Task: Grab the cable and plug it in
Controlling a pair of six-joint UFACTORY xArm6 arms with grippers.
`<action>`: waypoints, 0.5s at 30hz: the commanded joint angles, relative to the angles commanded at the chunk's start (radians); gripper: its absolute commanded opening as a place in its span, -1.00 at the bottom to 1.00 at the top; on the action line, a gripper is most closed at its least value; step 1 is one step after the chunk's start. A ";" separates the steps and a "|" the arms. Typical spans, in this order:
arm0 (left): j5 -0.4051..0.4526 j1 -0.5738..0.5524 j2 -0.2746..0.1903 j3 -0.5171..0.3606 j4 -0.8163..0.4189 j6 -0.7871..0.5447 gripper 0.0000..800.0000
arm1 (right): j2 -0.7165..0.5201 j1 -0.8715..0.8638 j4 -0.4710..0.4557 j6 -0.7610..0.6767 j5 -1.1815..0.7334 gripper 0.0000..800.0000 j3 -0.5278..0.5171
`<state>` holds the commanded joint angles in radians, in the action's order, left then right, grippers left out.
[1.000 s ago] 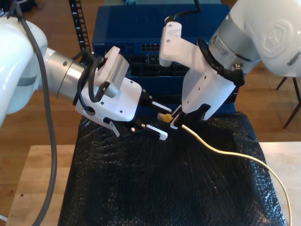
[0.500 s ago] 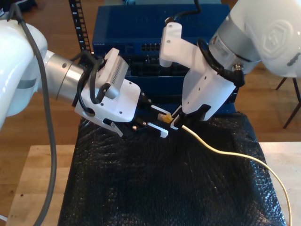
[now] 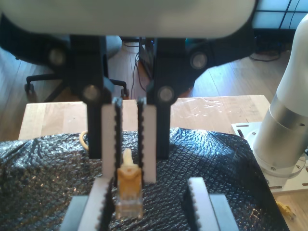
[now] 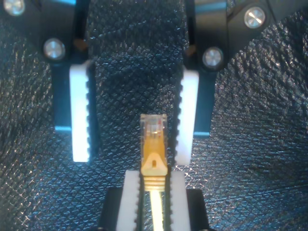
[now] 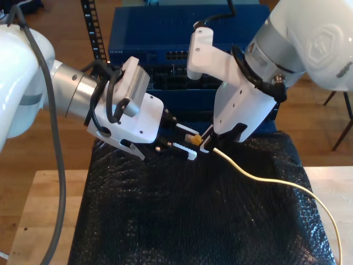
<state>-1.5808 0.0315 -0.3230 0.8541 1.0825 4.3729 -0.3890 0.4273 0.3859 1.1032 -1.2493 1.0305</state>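
The yellow cable [image 5: 259,176] runs across the black mat from the exterior view's right up to my second gripper [image 5: 207,142]. That gripper is shut on the cable's yellow boot [image 4: 154,166], just behind the plug. The clear plug [image 4: 154,126] sticks out in front of its pads [image 4: 131,192]. My first gripper [image 5: 186,139], on the arm at the exterior view's left, is open. Its two white toothed pads [image 4: 79,115] stand on either side of the plug without touching it. In the first wrist view the plug [image 3: 129,199] points toward the camera, held below the second gripper's [image 3: 129,139] shut fingers.
A blue network switch [image 5: 165,33] with rows of ports [image 5: 176,55] stands behind the black bubble-wrap mat [image 5: 182,221]. The mat lies on a wooden table [image 5: 49,210]. A white robot base [image 3: 284,134] stands at the table's edge.
My first gripper has edged slightly closer around the plug, its fingers a little nearer each other. The second gripper and the cable have stayed put.
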 joint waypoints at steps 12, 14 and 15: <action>0.005 0.012 0.000 -0.006 0.021 0.000 -0.41 | 0.000 0.000 0.008 0.000 0.000 -0.99 -0.002; 0.005 0.014 0.000 -0.014 0.026 -0.002 -0.45 | 0.000 0.002 0.008 0.000 0.000 -0.99 -0.003; 0.005 0.014 0.000 -0.014 0.026 -0.002 -0.45 | 0.000 0.002 0.009 0.000 0.000 -0.99 -0.003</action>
<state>-1.5762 0.0453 -0.3230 0.8403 1.1086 4.3714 -0.3890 0.4289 0.3951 1.1032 -1.2493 1.0274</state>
